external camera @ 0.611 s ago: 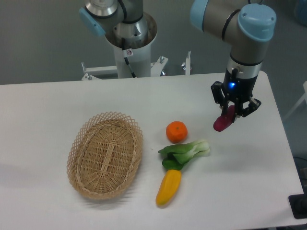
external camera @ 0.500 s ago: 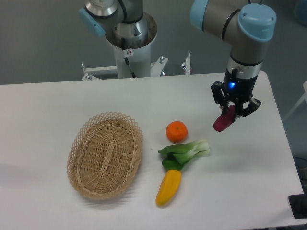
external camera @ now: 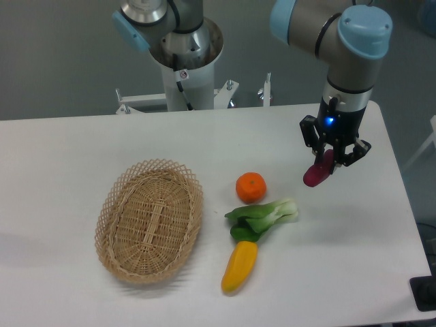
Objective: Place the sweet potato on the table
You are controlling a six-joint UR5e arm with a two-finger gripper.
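From my station I saw the gripper [external camera: 333,158] clenched on the sweet potato [external camera: 318,171], its two dark fingers [external camera: 310,139] pinching the upper end of that purple piece while the rest hung tilted down and to the left, below the jaws. A small blue light glowed on the wrist just above. The sweet potato was over the right part of the table [external camera: 82,143]; its lower tip hung well above the white surface. The arm [external camera: 354,51] came in from the top right, grey with pale blue caps, standing nearly upright over its load. Well to the left of the sweet potato sat an orange [external camera: 251,187], and just below that lay a leafy green vegetable [external camera: 264,216], its pale stalk end pointing right. Touching the greens at their lower left was a yellow pepper [external camera: 240,266], lying slantwise toward the near edge. Farther left an oval wicker basket [external camera: 150,219] rested flat on the table, apart from the produce.
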